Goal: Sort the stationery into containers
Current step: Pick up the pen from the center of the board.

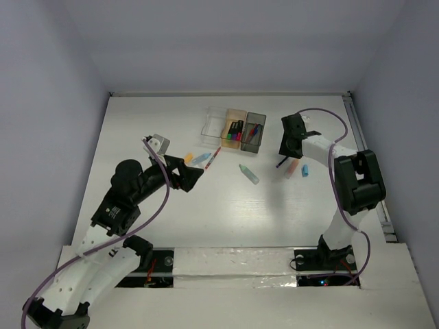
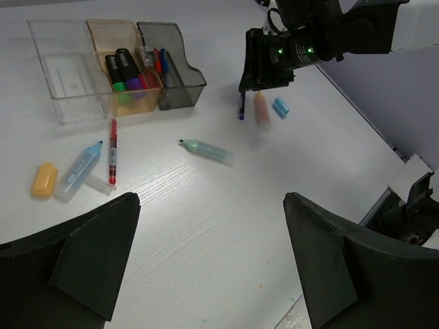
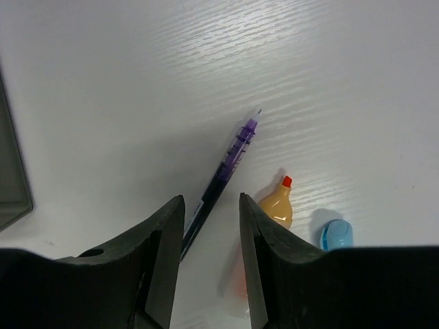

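- Three containers stand in a row: a clear box (image 2: 51, 68) with nothing seen inside, a tan-orange box (image 2: 110, 27) holding stubby markers, and a dark grey box (image 2: 180, 89) holding thin pens.
- Right of the grey box, the right gripper (image 3: 210, 202) hangs over a purple pen (image 3: 233, 151). Its fingers are apart and straddle the barrel without pinching it, probably lined up to take the pen to the grey box.
- An orange marker (image 3: 276, 204) and a light-blue piece (image 3: 336, 234) lie just past that pen, farther from the grey box.
- In front and left of the grey box, the left gripper (image 2: 211, 199) hovers empty with its fingers wide apart. It faces a loose red pen (image 2: 113, 151), a light-blue marker (image 2: 79, 168), an orange piece (image 2: 44, 179) and a green marker (image 2: 209, 151).
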Motion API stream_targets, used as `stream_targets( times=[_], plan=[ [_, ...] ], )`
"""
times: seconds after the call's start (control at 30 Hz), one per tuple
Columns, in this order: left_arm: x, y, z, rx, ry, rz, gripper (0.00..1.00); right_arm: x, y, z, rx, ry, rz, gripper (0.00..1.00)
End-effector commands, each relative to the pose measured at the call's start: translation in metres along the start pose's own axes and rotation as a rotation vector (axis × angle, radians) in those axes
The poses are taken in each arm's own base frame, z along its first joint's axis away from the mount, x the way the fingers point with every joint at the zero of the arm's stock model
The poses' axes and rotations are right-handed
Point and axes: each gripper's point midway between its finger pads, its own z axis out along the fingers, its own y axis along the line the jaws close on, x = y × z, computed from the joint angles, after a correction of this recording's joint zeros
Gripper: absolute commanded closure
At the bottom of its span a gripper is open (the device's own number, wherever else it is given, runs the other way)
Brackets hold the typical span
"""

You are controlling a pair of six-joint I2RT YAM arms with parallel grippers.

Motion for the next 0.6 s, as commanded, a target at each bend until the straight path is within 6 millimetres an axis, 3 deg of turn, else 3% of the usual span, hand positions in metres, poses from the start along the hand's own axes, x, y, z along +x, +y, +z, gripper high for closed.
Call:
stream_targets(
  times=[0.0,0.33,0.57],
  plan=[
    [-0.01,-0.003,0.001,0.022,-0.043,0.014,0.17,-0.016,-0.003,-0.001,0.028,-0.028,0.019,0.57],
    [-0.009,-0.001,0.002,0.016,-0.035,0.011,0.17,-0.003,0.01,0.03,-0.016,0.053,0.021,0.61],
    [-0.008,0.002,0.004,0.006,-0.03,0.007,0.17,0.002,0.011,0.042,-0.02,0.072,0.037,0.9]
  ],
)
